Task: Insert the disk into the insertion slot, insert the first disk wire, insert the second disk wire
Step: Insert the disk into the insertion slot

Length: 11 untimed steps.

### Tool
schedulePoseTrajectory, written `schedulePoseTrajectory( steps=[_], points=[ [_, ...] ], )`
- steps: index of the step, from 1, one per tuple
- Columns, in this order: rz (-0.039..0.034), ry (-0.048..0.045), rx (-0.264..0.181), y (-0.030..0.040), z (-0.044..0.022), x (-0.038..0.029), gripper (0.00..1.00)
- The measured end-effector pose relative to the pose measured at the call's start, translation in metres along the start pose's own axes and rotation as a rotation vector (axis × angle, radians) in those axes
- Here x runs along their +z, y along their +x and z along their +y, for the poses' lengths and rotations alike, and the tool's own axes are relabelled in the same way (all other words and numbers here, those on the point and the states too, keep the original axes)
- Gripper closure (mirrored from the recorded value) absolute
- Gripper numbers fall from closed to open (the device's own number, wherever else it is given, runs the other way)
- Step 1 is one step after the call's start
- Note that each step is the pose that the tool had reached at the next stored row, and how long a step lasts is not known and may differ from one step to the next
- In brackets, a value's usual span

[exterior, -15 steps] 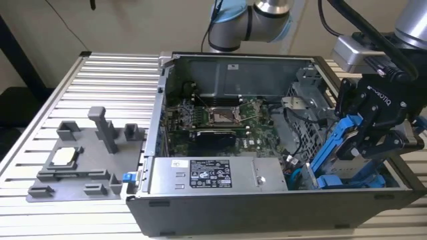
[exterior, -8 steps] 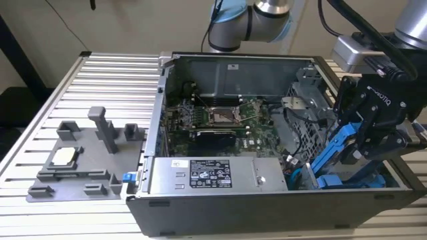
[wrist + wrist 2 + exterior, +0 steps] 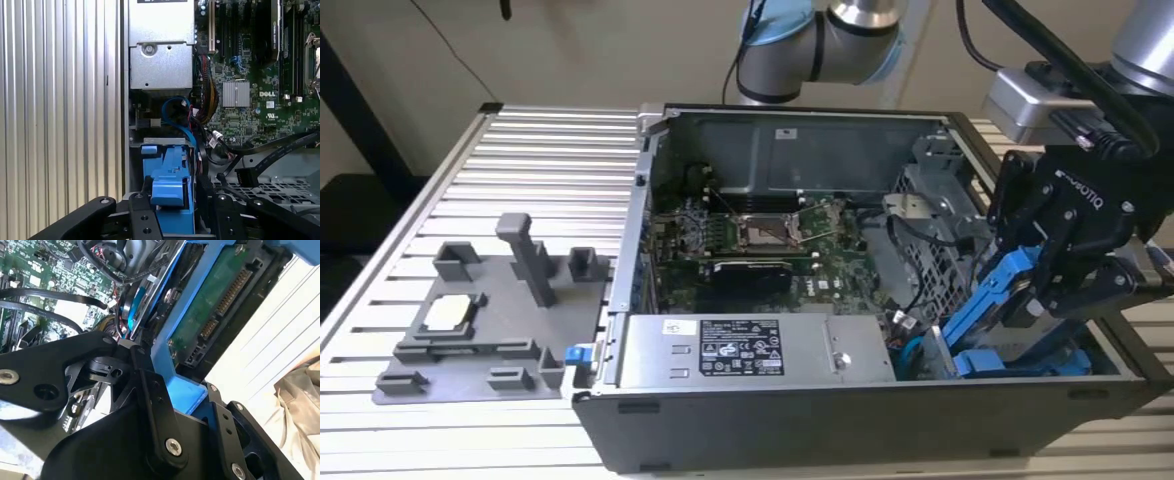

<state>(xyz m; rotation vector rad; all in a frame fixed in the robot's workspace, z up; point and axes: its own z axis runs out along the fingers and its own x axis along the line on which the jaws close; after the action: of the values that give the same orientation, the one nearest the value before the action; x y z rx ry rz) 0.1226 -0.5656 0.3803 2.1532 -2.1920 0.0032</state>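
desk (image 3: 494,160): ribbed metal, carrying an open computer case (image 3: 854,425) and — toward the edge on the exterior view's left — a grey fixture plate (image 3: 467,340).
gripper (image 3: 1054,293): above the case's front corner on the exterior view's right, fingers (image 3: 142,220) pinching the blue bracket of the disk (image 3: 991,300).
disk: tilted, lower end down at the insertion slot (image 3: 1027,362), not lying flat in it.
power supply (image 3: 747,350): along the case's front edge, just beside the slot.
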Motion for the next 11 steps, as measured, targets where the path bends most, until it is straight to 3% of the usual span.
schedulePoseTrajectory(
  steps=[2, 4, 11],
  points=[
    [0.0, -0.0001, 0.0, 0.0, 0.0, 0.0, 0.55],
    [-0.0002, -0.0002, 0.0, 0.0, 0.0, 0.0, 0.67],
    [-0.0019, -0.0003, 0.001, 0.0, 0.0016, 0.0, 0.67]
  ],
)
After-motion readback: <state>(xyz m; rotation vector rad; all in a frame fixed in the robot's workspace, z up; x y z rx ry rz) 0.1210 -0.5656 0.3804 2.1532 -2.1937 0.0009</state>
